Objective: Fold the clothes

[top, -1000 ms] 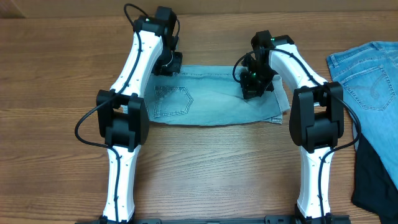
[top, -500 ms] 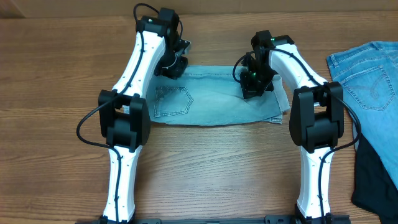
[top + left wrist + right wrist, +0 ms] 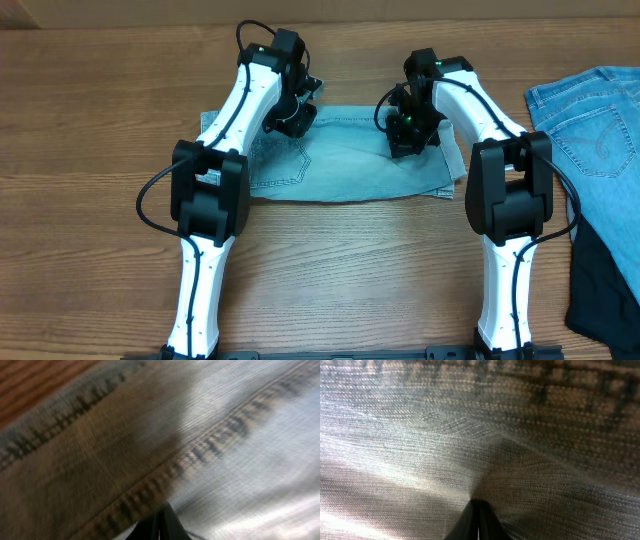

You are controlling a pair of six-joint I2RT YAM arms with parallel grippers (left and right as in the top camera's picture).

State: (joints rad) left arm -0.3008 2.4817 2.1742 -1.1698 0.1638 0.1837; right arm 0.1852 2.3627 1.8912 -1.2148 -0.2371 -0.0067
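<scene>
Centrally, pale folded denim shorts [image 3: 345, 155] are laid flat on the wooden table [image 3: 90, 120], long axis running left to right. Its upper edge is partly hidden by both arms. The left gripper [image 3: 293, 118] and right gripper [image 3: 405, 135] are pressed down, each closed, not pinching the fabric.

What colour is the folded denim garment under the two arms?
Pale, faded light blue; the denim shorts show best in the overhead view.
</scene>
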